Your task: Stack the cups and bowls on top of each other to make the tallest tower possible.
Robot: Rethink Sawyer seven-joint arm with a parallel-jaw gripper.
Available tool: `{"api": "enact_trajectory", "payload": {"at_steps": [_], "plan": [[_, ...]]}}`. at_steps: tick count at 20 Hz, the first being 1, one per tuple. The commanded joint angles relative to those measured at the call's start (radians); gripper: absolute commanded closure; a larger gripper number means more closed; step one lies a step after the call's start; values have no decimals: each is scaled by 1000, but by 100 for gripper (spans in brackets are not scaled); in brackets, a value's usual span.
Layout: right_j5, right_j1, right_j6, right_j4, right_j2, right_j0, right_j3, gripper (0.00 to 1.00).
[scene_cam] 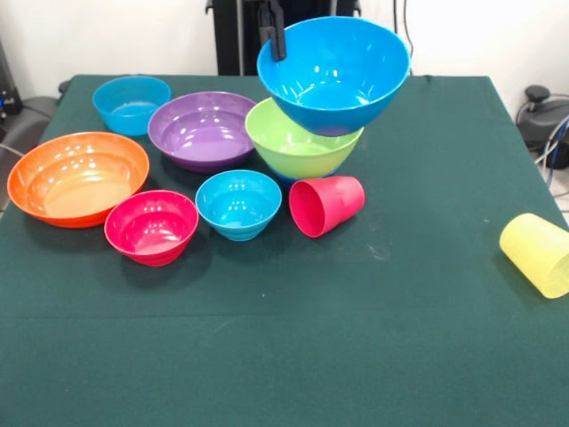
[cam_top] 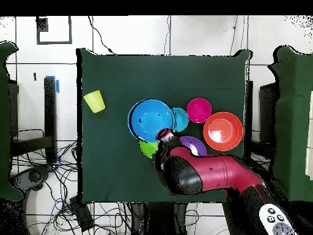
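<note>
Green-clothed desk (scene_cam: 373, 338) before me: my end effector (scene_cam: 276, 36) grips the big glossy blue bowl (scene_cam: 342, 76) by its rim, tilted over the lime bowl (scene_cam: 293, 147); red cup (scene_cam: 327, 205) lies nearby.

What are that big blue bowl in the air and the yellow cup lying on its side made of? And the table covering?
The big blue bowl looks like glossy moulded plastic: bright highlights gleam inside it. The yellow cup seems a softer-sheened, possibly slightly see-through plastic. The table covering looks like matte dark green cloth, felt perhaps, since it reflects nothing.
</note>
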Motion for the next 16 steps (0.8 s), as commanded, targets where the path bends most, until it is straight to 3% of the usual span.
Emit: {"api": "enact_trajectory", "payload": {"at_steps": [1,16], "plan": [[45,50,-73,-24,38,-13,49,100],[19,84,-82,-68,24,-30,48,100]]}}
